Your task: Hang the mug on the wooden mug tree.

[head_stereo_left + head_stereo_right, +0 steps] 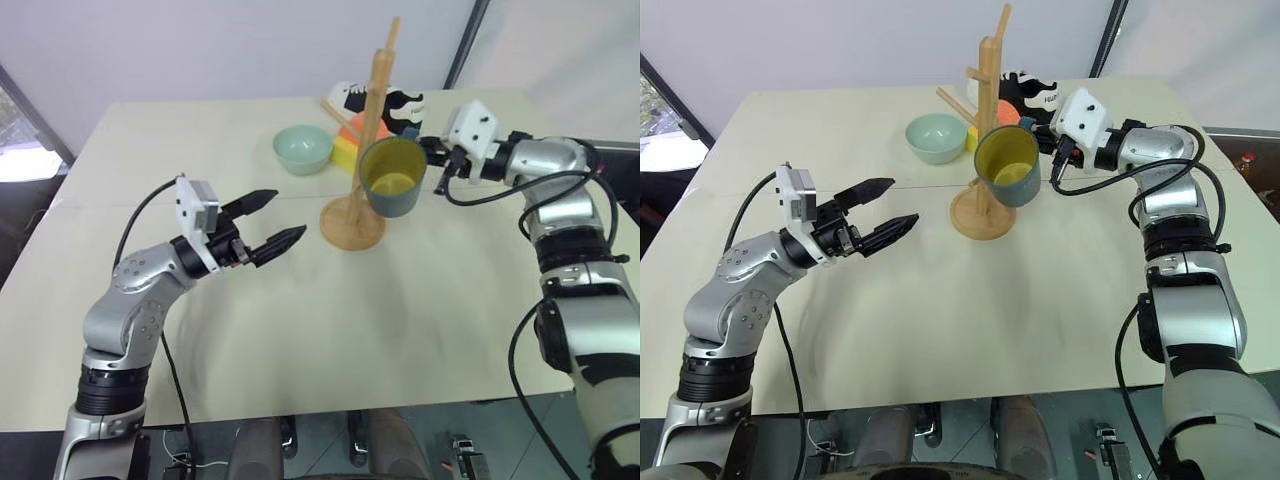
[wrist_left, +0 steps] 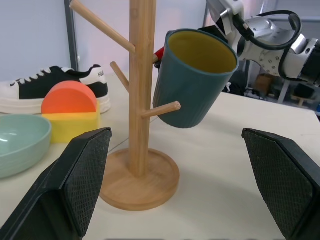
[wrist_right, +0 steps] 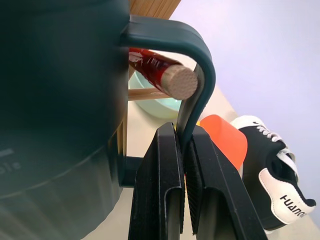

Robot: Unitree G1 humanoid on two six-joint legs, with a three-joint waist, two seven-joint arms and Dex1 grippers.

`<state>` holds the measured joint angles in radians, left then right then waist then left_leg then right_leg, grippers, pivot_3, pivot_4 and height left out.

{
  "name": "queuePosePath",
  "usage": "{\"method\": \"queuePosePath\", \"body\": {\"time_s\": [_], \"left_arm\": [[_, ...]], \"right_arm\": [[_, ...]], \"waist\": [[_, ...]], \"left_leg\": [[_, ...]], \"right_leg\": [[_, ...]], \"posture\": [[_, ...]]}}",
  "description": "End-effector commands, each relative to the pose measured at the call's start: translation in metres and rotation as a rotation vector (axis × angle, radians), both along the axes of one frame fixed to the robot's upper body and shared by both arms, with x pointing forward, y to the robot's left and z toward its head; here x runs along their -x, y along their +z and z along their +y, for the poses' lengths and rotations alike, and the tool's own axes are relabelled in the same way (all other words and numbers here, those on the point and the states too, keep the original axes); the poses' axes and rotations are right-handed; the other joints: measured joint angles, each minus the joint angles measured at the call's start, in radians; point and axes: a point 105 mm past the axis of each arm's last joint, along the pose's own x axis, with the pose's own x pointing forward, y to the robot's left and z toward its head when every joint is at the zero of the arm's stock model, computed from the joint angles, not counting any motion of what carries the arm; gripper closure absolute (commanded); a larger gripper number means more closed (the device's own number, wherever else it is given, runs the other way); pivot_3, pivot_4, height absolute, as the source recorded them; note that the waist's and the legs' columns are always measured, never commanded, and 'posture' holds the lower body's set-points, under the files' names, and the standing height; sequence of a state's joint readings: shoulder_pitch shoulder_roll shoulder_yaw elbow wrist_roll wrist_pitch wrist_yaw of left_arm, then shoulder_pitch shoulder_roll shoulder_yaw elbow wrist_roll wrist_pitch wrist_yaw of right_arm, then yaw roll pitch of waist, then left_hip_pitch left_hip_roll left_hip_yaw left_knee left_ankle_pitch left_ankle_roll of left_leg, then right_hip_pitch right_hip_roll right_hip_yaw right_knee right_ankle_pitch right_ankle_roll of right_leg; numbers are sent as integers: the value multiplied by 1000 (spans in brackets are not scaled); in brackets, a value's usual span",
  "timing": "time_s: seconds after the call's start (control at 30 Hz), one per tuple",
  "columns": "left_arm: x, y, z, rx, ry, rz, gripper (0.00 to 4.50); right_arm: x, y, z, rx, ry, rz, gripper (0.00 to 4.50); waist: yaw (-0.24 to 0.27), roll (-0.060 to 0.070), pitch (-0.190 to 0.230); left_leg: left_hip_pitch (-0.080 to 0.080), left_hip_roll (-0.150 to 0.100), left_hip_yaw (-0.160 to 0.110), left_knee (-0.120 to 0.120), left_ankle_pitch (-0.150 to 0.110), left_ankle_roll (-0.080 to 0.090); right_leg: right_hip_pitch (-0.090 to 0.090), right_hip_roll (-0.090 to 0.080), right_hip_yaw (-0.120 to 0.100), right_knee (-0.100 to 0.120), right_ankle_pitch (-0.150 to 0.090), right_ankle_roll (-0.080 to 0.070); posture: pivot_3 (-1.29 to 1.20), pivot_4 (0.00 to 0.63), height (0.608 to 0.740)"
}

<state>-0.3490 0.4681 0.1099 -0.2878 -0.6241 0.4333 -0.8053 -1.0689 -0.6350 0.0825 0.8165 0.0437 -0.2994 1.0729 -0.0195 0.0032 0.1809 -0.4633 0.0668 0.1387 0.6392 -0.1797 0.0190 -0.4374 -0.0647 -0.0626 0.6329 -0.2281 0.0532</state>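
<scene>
The right gripper (image 3: 184, 165) is clamped on the loop handle of the slate-blue mug (image 1: 393, 177), and a peg's round tip pokes through that handle loop. The mug hangs tilted against the pole of the wooden mug tree (image 1: 367, 130), clear of the table (image 1: 330, 330). The left gripper (image 1: 270, 222) hovers with its fingers spread wide and nothing between them, pointing at the tree's base, with a pale green bowl (image 1: 302, 148) beyond it.

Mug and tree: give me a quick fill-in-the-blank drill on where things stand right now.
1. The right gripper is shut on the mug's ____.
2. A peg of the wooden mug tree pokes through the ____.
3. The left gripper is ____.
4. The mug's inside is ____.

Answers: handle; handle; open; yellow
</scene>
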Motion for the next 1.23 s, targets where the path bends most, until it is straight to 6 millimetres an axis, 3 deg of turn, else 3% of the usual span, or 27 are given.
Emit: {"method": "queuePosePath", "body": {"time_s": [0.03,0.13,0.3,0.53,0.73,0.77,0.87,1.0,1.23], "left_arm": [[6,16,1,16,-6,-64,0],[6,16,2,18,-4,-67,0],[7,17,1,21,-5,-69,0],[3,14,5,40,20,-53,0],[-15,3,27,85,217,-27,0],[-18,-2,34,93,264,-12,0],[-35,-35,76,106,561,68,0],[-35,-68,108,111,758,143,0],[-25,-87,120,110,825,188,0]], "right_arm": [[0,18,5,1,20,-47,4439],[-1,19,4,-4,14,-49,3558],[-1,29,-3,1,-19,-109,961],[11,55,-40,-87,-107,-183,961],[22,48,-77,-308,-219,-140,961],[24,42,-81,-360,-237,-121,961],[32,-16,-85,-508,-311,12,961],[43,-75,-70,-604,-368,137,961],[50,-114,-54,-642,-397,228,961]], "waist": [[0,0,0],[0,0,0],[0,0,0],[4,0,0],[3,0,0],[2,0,0],[0,-1,-1],[0,-1,-2],[2,-1,-2]], "left_leg": [[0,0,0,0,0,0],[0,0,0,0,0,0],[0,0,0,0,0,0],[0,0,0,0,0,0],[1,0,0,0,0,0],[1,0,0,0,0,0],[2,0,0,0,0,0],[3,1,-1,0,0,0],[1,1,1,2,-1,0]], "right_leg": [[0,0,0,0,0,0],[0,0,0,0,0,0],[0,0,0,0,0,0],[0,-1,0,0,0,0],[1,-3,1,0,0,0],[1,-3,1,0,0,0],[2,-3,1,0,0,0],[2,-2,1,0,0,0],[-3,-4,0,-1,4,-1]], "posture": [[0,150,721],[0,150,721],[0,150,721],[0,150,721],[0,150,721],[0,150,721],[0,150,721],[0,150,721],[0,150,721]]}}
